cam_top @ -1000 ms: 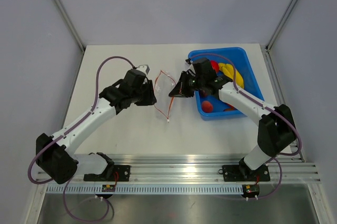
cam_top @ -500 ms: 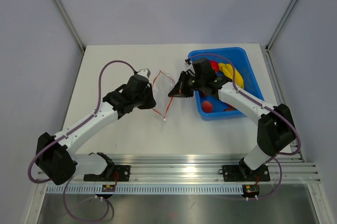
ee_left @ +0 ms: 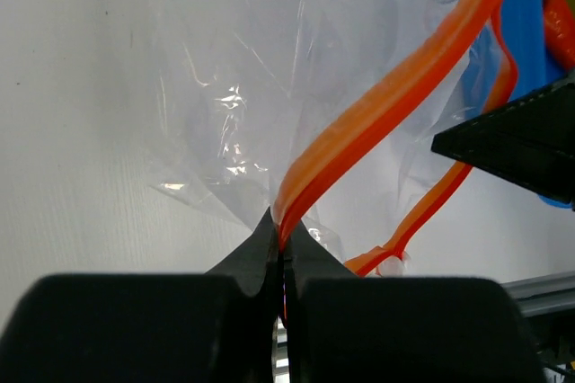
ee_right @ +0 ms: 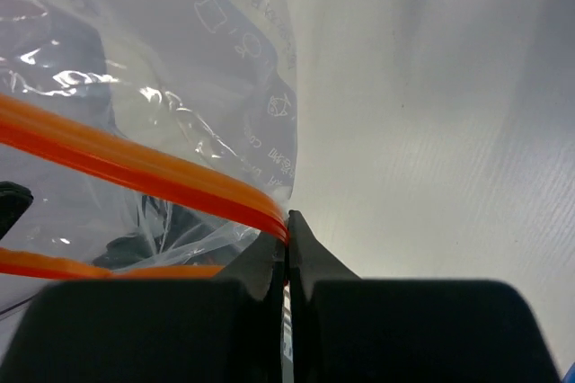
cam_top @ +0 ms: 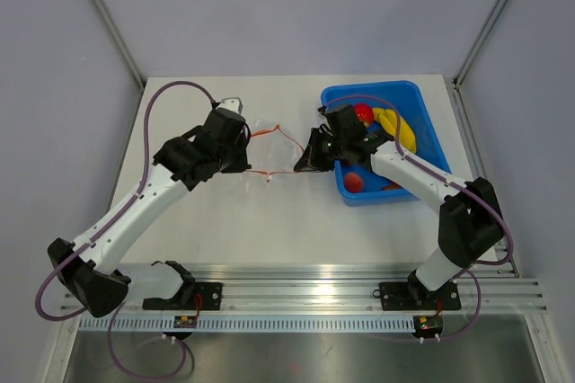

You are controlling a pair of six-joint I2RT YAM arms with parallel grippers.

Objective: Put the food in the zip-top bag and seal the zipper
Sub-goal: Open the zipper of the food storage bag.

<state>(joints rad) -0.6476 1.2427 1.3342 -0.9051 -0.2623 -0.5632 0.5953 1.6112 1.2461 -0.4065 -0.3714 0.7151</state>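
1. The table (cam_top: 225,221) carries everything; the blue bin (cam_top: 373,88) sits on its right half, with the right arm reaching across the bin's middle.
2. The zip-top bag (cam_top: 269,154) is stretched between the two grippers over the middle of the table, just left of the bin; it is clear, crinkled and has nothing in it.
3. The food (cam_top: 395,124), a yellow banana, lies in the far right part of the bin beside a red tomato (cam_top: 363,111); its long axis runs roughly far to near; it is well apart from the bag, to the right of both sets of fingers.
4. The zipper (cam_top: 278,129) runs left to right between the grippers as two separate orange strands, one farther and one nearer, so the mouth stands open.
5. The left gripper (ee_left: 281,244) is pinched tight on one end of the orange strip; the right gripper (ee_right: 287,226) is clamped just as tightly on the other end, at the bag's edge.
6. Both hands are occupied, so I judge one must let go to fetch the banana; the right arm is far nearer, the fruit lying just beyond its wrist, while the left could keep the mouth up.
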